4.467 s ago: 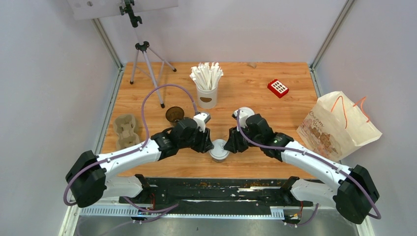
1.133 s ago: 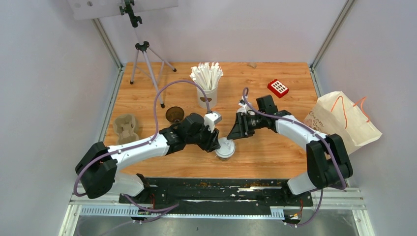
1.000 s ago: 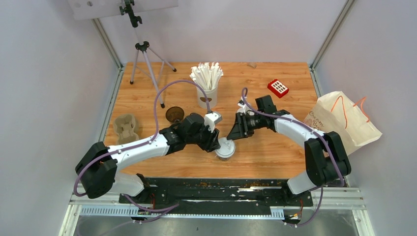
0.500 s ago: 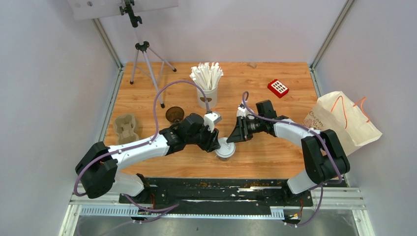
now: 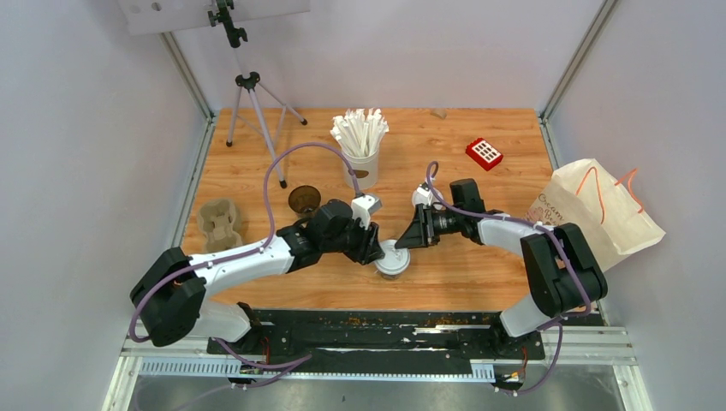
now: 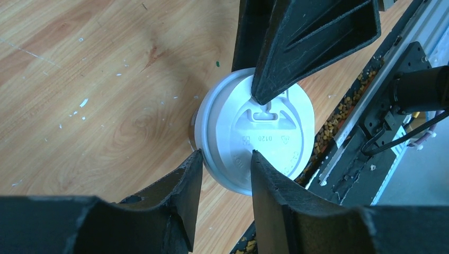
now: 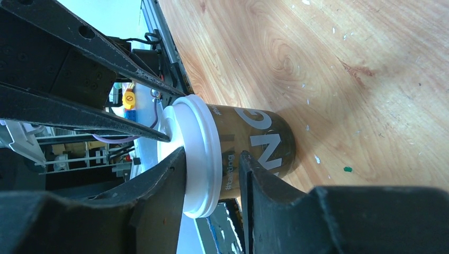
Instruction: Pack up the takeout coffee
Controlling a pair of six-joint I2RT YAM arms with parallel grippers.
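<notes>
Takeout coffee (image 5: 392,259), a small dark brown paper cup with white plastic lid (image 6: 254,137), lower centre on the tabletop (image 5: 479,282), looks light and crushable, so grasp mid-wall; left gripper (image 6: 225,156) and right gripper (image 7: 212,159) flank it, jaws apart.

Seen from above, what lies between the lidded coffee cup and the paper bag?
In the top view only the right arm lies there, stretched over bare wood from beside the paper bag to the lidded coffee cup.

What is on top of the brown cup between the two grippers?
A white lid covers the brown cup, with a black fingertip resting on it. The lid hides whatever is inside.
</notes>
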